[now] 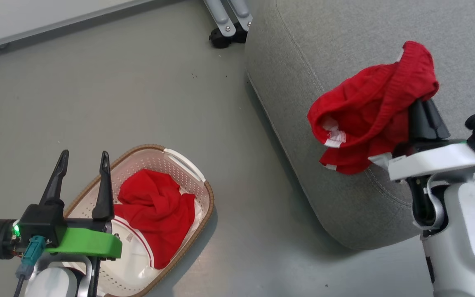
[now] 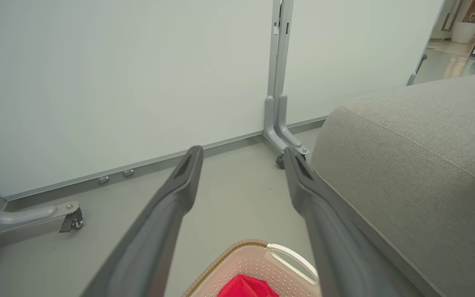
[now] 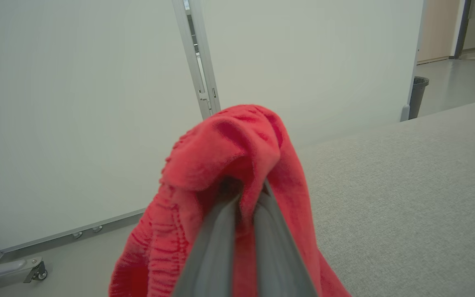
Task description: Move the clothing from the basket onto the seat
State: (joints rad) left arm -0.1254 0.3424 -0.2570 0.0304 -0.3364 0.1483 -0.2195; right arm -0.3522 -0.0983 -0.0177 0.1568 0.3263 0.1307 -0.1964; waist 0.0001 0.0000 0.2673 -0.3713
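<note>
1. R gripper [image 3: 249, 194]: 3 o'clock in head view, fingers pressed together and clamped on held garment [image 1: 369, 111]. Fabric wraps over the tips, so tips are hidden
2. Held garment: red knit, bunched, draping off the fingers toward 9 o'clock of the gripper in head view. Ribbed band at the bundle's 12 o'clock, white trim [image 1: 334, 138] at its 8 o'clock
3. It hangs over the seat [image 1: 344, 41], near its left edge. Contact w/ the cushion: can't tell
4. Seat: grey fabric, fills approx 12–4 o'clock of head view, seam runs along the edge
5. L gripper [image 1: 84, 153]: 8 o'clock in head view, jaws wide apart, fingers pointing to 12 o'clock. Its inner finger overlaps the basket's 9 o'clock rim in that view
6. Basket [image 1: 209, 202]: on the floor [image 1: 118, 82] at 7 o'clock of head view, apart from the seat, which sits at its 2 o'clock. Brown rim, perforated cream walls, white handle [image 1: 186, 163] on the 1 o'clock side
7. Basket garment [image 1: 155, 206]: red, crumpled inside the basket, centre to 3 o'clock side. A white section w/ a red stripe shows beneath it at 6–7 o'clock
8. L wrist view: basket end + handle at 6 o'clock between the spread fingers, seat at 3 o'clock, white partition panel [image 2: 118, 82] across 9–12 o'clock
9. R wrist view: red fabric over the closed fingers at centre, seat surface at 3–4 o'clock, partition behind
</note>
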